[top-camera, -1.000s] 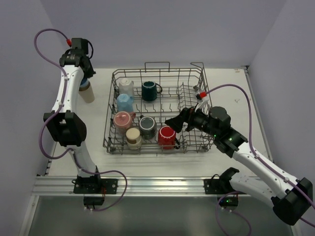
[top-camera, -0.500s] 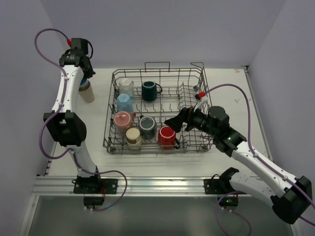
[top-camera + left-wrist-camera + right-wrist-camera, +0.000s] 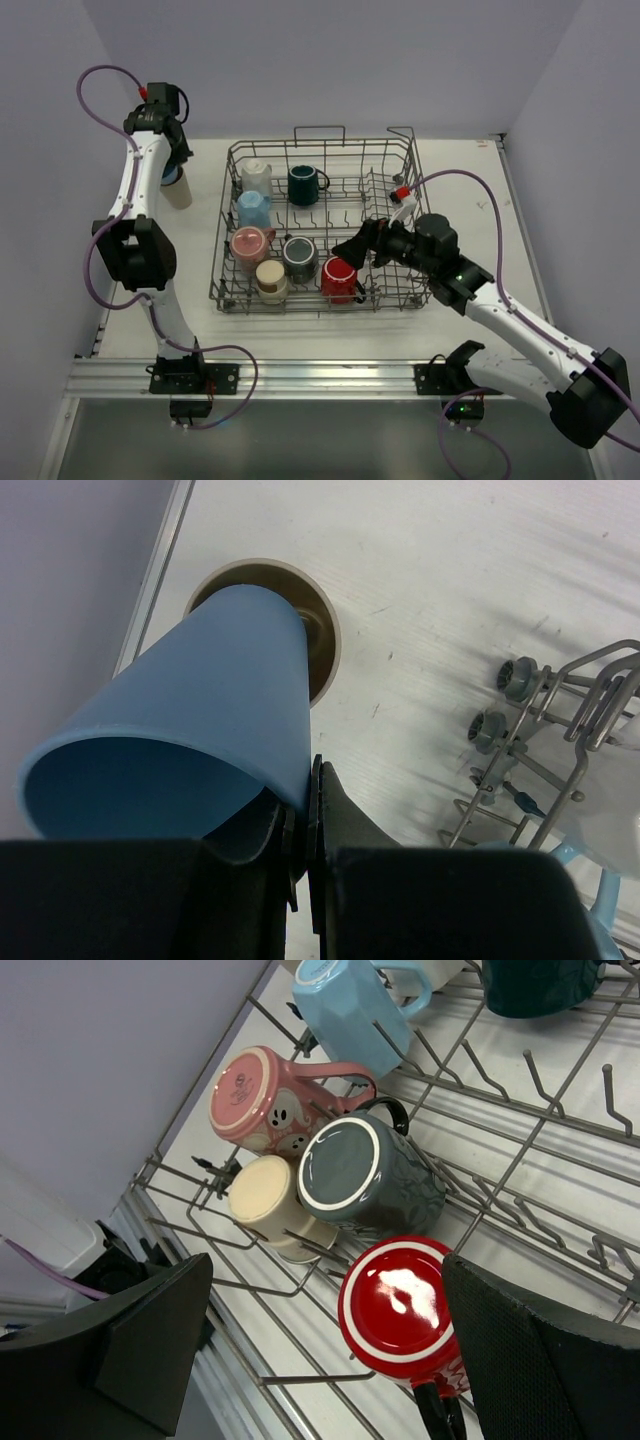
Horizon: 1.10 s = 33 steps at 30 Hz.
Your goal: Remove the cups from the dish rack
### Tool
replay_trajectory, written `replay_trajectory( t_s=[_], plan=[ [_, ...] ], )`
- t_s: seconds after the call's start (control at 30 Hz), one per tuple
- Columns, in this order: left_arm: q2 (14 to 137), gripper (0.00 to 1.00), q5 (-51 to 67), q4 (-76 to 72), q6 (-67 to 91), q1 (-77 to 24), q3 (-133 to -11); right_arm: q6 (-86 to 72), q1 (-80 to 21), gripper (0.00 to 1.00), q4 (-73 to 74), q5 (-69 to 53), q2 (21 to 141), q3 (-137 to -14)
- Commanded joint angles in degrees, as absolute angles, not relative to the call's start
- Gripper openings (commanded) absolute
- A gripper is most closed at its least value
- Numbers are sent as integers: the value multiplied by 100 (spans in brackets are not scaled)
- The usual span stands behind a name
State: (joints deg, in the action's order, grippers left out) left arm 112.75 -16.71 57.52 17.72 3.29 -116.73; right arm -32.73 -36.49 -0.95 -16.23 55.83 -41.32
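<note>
Left wrist: left claw [image 3: 304, 802] clamped on blue cup [image 3: 190, 710] — right claw [image 3: 330, 1280] apart near red mug [image 3: 400, 1315]

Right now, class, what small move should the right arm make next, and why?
Probably lower the right gripper onto the red mug: its jaws stand open, and the mug sits base-up in the dish rack, framed between them in the wrist view, ungripped.

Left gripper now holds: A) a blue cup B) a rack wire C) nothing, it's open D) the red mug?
A: in the left wrist view the left gripper is shut on the wall of the blue cup, whose base sits over the mouth of a beige cup.
</note>
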Motion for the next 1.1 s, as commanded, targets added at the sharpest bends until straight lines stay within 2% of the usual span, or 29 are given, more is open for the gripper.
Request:
replay_trajectory(
  t_s=[0.0, 0.2, 0.37, 0.63, 0.83, 0.87, 1.07],
  plan=[
    [11250, 0, -1644, 5572, 1565, 413, -11725, -3146, -3683, 99, -158, -1635, 5660, -4333],
    [11338, 0, -1512, 5572, 1564, 483, -11760, -3138, -3691, 99, -105, -1617, 5748, -4421],
    [11408, 9, -1450, 5537, 1564, 510, -11795, -3138, -3735, 99, -70, -1600, 5827, -4491],
    [11522, 13, -1283, 5555, 1556, 554, -11935, -3138, -3762, 99, -62, -1564, 5889, -4544],
    [11637, 22, -1169, 5563, 1564, 633, -12023, -3129, -3797, 99, -35, -1538, 5950, -4605],
    [11654, 26, -1152, 5563, 1564, 633, -12032, -3120, -3797, 99, -35, -1538, 5959, -4614],
    [11742, 29, -1143, 5502, 1591, 668, -12129, -3111, -3823, 99, -35, -1529, 5994, -4676]
  ],
)
